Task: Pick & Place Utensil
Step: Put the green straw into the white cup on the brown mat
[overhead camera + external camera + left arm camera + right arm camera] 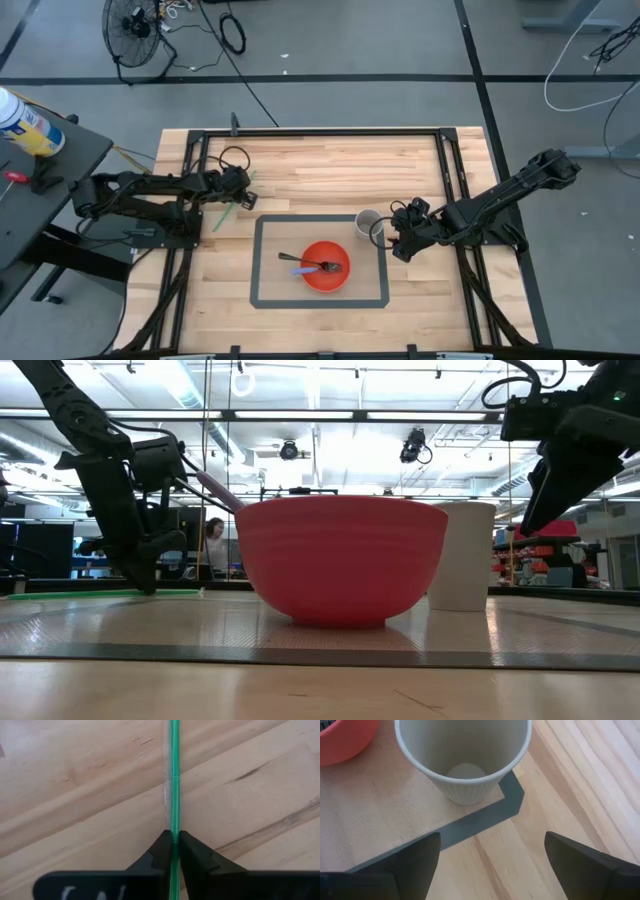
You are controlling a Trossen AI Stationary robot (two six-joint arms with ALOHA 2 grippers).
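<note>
The left gripper (172,842) pinches a thin green plastic straw (174,780) flat near the bench's left edge for lifting, while the right gripper (490,857) waits wide open and empty beside the white ribbed cup (462,757).

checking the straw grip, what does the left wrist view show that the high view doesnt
Only the left wrist view shows the left gripper shut on the green straw, fingers pinching it against bare wood.

Only the high view shows the layout: the red bowl holding a utensil on the mat, the white cup, and the right gripper beside that cup.

Both share the straw and the wooden table.
</note>
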